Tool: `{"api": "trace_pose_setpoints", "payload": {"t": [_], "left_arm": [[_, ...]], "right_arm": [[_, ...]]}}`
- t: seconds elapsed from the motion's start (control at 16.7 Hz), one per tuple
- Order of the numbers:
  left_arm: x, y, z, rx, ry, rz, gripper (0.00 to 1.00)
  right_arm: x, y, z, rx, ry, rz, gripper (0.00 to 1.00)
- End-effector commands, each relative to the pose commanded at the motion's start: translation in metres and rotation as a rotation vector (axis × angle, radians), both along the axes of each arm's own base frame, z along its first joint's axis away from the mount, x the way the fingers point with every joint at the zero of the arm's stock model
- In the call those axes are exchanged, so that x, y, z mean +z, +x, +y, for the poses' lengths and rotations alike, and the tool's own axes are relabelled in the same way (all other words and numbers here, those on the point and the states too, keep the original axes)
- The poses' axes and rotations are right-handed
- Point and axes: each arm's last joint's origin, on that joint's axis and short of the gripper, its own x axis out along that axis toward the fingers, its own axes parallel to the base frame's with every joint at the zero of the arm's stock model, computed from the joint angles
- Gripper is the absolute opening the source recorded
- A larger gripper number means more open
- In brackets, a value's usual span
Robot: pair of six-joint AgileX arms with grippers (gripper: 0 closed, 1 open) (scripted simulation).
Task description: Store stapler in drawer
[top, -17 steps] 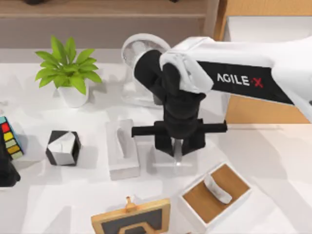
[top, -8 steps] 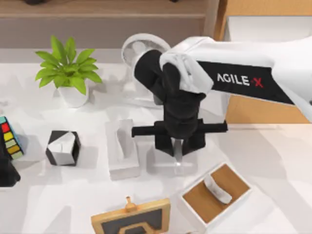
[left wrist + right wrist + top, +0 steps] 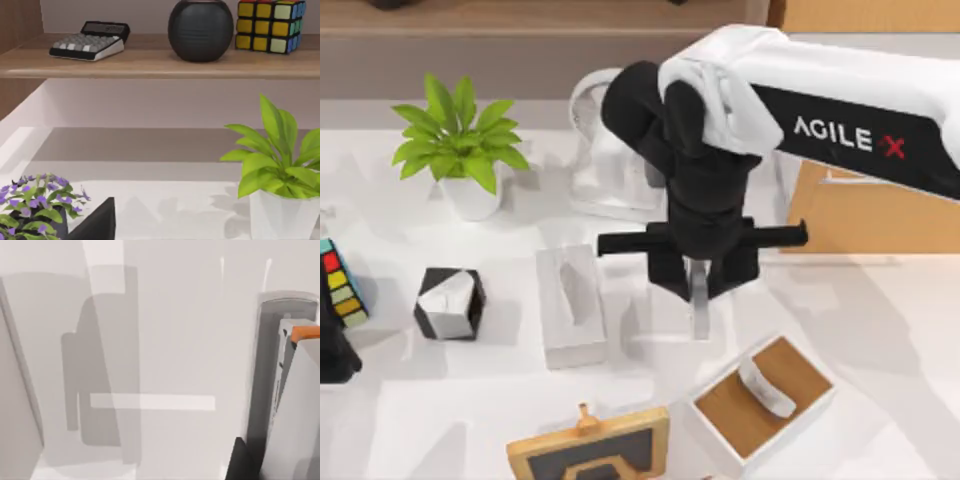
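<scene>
My right gripper (image 3: 700, 292) hangs over the middle of the table, shut on the slim white stapler (image 3: 700, 312), which points down from the fingers and is off the tabletop. In the right wrist view the stapler (image 3: 292, 390) shows as a pale grey body with an orange part, and its shadow lies on the table below. The drawer's light-brown wooden front (image 3: 865, 215) stands at the back right, behind and right of the gripper, and my right arm covers most of its inside. My left arm (image 3: 332, 350) stays parked at the table's left edge.
A white tissue box (image 3: 570, 305) lies just left of the gripper. A small square tray (image 3: 715, 425) with a curved white piece sits at the front right. A fan (image 3: 605, 150), a potted plant (image 3: 460, 150), a black-and-white cube (image 3: 448, 303) and a framed picture (image 3: 590, 450) stand around.
My right gripper has risen and shifted a little to the right and toward the back, lifting the stapler off the table. The left arm has not moved.
</scene>
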Motion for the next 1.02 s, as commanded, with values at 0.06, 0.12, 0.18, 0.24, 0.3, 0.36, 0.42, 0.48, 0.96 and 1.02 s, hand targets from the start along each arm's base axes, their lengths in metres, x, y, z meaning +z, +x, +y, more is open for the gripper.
{"api": "trace_pose_setpoints", "payload": {"t": [0.06,0.12,0.18,0.24,0.3,0.36,0.42,0.48,0.96,1.02], "left_arm": [[0.000,0.000,0.000,0.000,0.000,0.000,1.00],[0.000,0.000,0.000,0.000,0.000,0.000,1.00],[0.000,0.000,0.000,0.000,0.000,0.000,1.00],[0.000,0.000,0.000,0.000,0.000,0.000,1.00],[0.000,0.000,0.000,0.000,0.000,0.000,1.00],[0.000,0.000,0.000,0.000,0.000,0.000,1.00],[0.000,0.000,0.000,0.000,0.000,0.000,1.00],[0.000,0.000,0.000,0.000,0.000,0.000,1.00],[0.000,0.000,0.000,0.000,0.000,0.000,1.00],[0.000,0.000,0.000,0.000,0.000,0.000,1.00]], "right_arm": [[0.007,0.000,0.002,0.011,0.018,-0.019,0.00],[0.009,0.001,0.004,0.014,0.028,-0.032,0.00],[0.006,0.002,0.005,0.012,0.030,-0.034,0.00],[-0.002,0.004,0.006,0.010,0.025,-0.026,0.00],[-0.011,0.006,0.006,0.009,0.018,-0.012,0.00],[-0.018,0.007,0.007,0.008,0.013,0.000,0.00],[-0.020,0.008,0.007,0.008,0.012,0.004,0.00],[-0.020,0.008,0.007,0.008,0.012,0.004,0.00],[0.001,0.021,-0.006,-0.026,0.050,-0.024,0.00],[0.009,0.025,-0.009,-0.028,0.067,-0.034,0.00]]}}
